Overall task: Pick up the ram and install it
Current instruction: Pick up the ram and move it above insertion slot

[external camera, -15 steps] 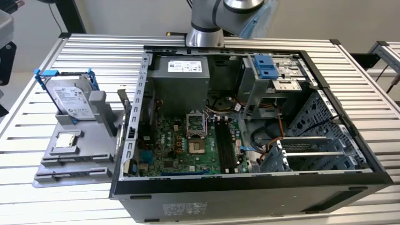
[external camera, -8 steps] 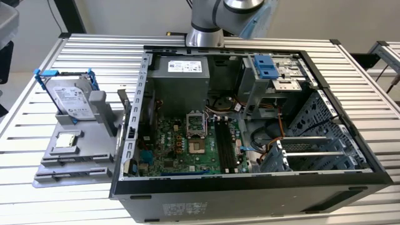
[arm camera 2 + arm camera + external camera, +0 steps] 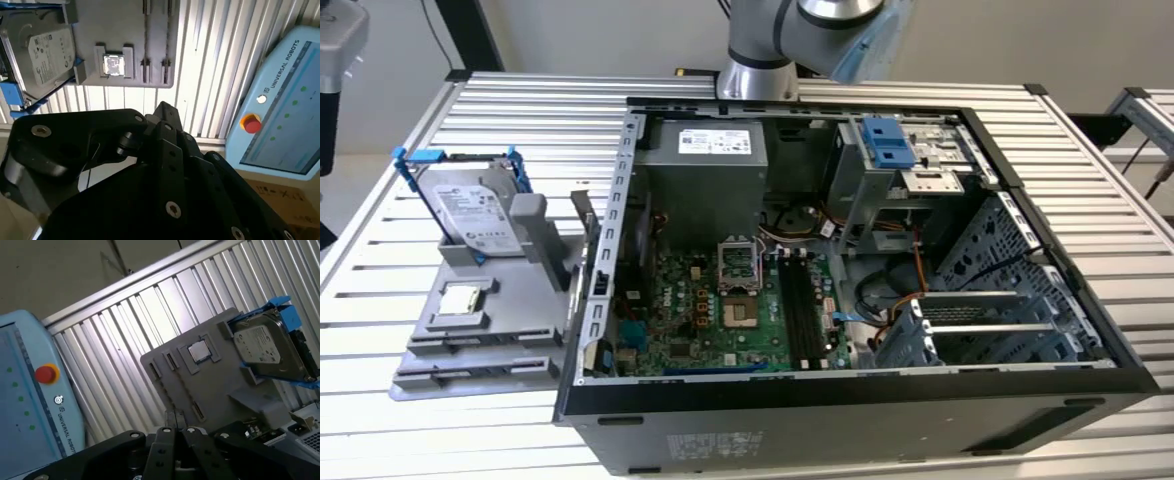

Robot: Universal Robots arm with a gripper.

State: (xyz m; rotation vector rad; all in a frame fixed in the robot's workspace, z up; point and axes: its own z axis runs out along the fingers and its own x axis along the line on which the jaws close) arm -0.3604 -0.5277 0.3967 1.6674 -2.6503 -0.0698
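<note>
Black jointed metal hand [image 3: 174,418] closed narrow, nothing seen between its tips, over ribbed aluminium bench [image 3: 115,325]. Probable ram [image 3: 583,224]: thin flat dark stick on edge in each long slot of the grey moulded fixture [image 3: 480,335], at the end away from the hard drive.

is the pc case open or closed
Open: the case lies on its side with no panel over it, so the motherboard is exposed.

ram [image 3: 583,225] | thin dark stick | on edge | in each long slot of grey holder [image 3: 480,345]
</note>
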